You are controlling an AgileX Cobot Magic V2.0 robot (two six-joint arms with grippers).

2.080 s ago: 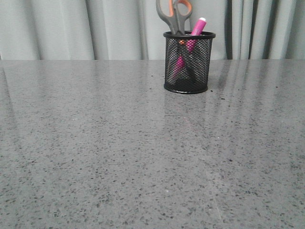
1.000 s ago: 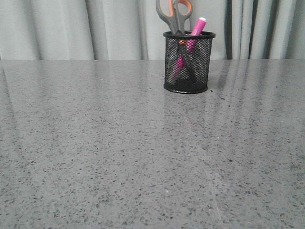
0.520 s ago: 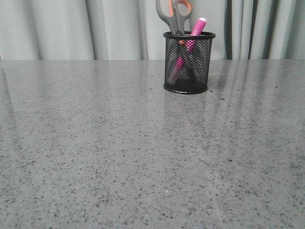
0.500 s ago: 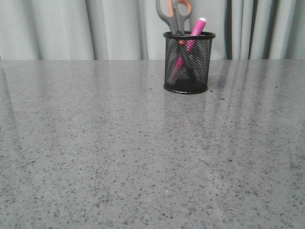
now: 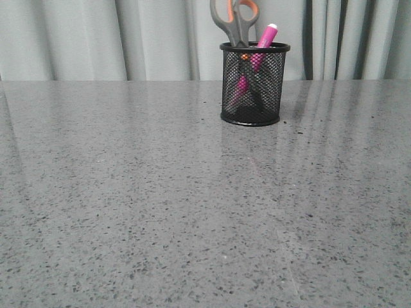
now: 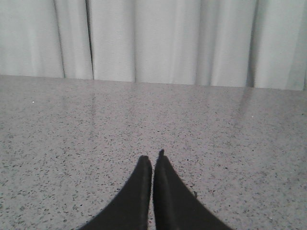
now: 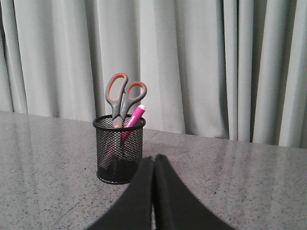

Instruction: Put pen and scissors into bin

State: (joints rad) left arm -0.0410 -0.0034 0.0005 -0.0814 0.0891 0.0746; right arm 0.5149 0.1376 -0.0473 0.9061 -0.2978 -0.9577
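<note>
The black mesh bin [image 5: 253, 83] stands upright at the far middle-right of the table. The grey scissors [image 5: 234, 19] with orange-lined loops stand in it, handles up. The magenta pen [image 5: 264, 37] leans in it, white end up. The right wrist view shows the bin [image 7: 118, 149], the scissors [image 7: 123, 96] and the pen [image 7: 135, 116] too. My right gripper [image 7: 154, 157] is shut and empty, short of the bin. My left gripper [image 6: 152, 158] is shut and empty over bare table. Neither gripper shows in the front view.
The grey speckled table [image 5: 160, 205] runs back to a pale curtain [image 5: 96, 38]. Nothing else stands on it.
</note>
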